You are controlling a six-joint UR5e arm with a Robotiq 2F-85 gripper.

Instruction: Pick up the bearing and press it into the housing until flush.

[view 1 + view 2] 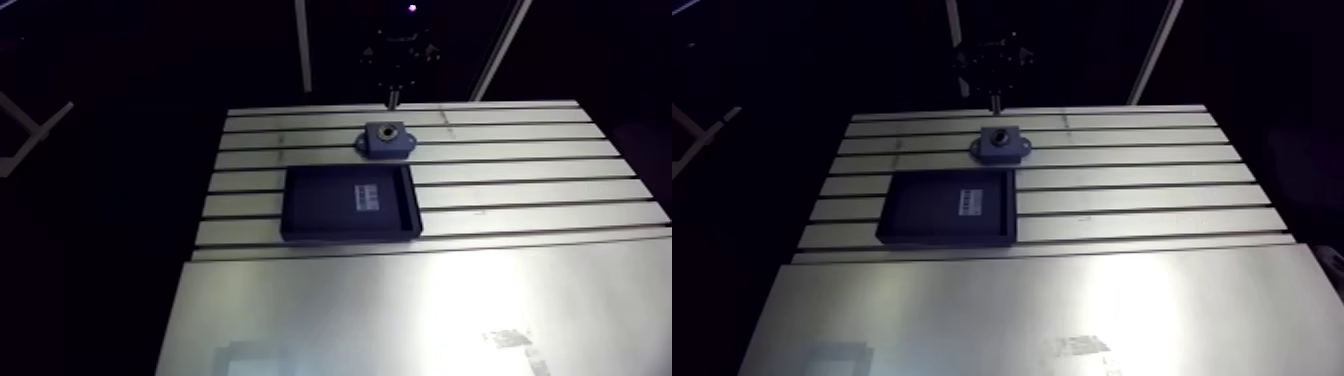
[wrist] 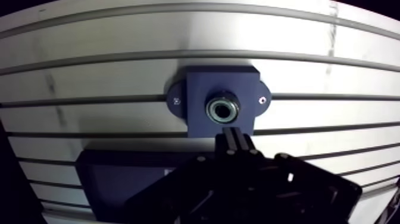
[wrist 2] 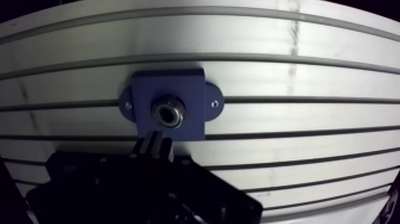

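A dark blue housing (image 2: pixel 220 101) with two mounting ears sits on the slotted table (image 2: pixel 89 71). A metal bearing (image 2: pixel 222 109) sits in its round bore; I cannot tell from here how deep. In the wrist view my gripper (image 2: pixel 234 140) is just short of the housing, raised above the table, its two fingers pressed together with nothing between them. The arm view shows the housing (image 1: pixel 385 138) near the table's far edge, with the gripper (image 1: pixel 993 97) hanging dark just behind it.
A flat black tray (image 1: pixel 300 205) with a small white label (image 1: pixel 366 195) lies right in front of the housing. A smooth metal plate (image 1: pixel 420 310) covers the near part of the table. The table's far edge (image 1: pixel 400 105) runs just behind the housing.
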